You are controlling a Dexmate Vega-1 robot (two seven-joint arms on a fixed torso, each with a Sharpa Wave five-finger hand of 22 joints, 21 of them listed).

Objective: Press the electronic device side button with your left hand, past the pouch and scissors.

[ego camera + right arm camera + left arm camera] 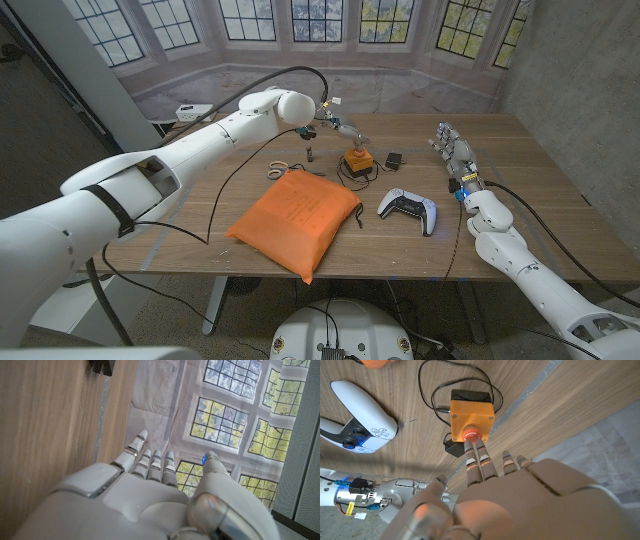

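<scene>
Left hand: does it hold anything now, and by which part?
Nothing is held. The left hand only reaches its fingertips to the red button of the orange box.

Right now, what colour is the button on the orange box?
Red. The button shows best in the left wrist view.

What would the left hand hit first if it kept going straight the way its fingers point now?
Most likely the red button on the orange box: the left hand points its fingers straight at it, tips at or nearly on it; contact is unclear.
</scene>
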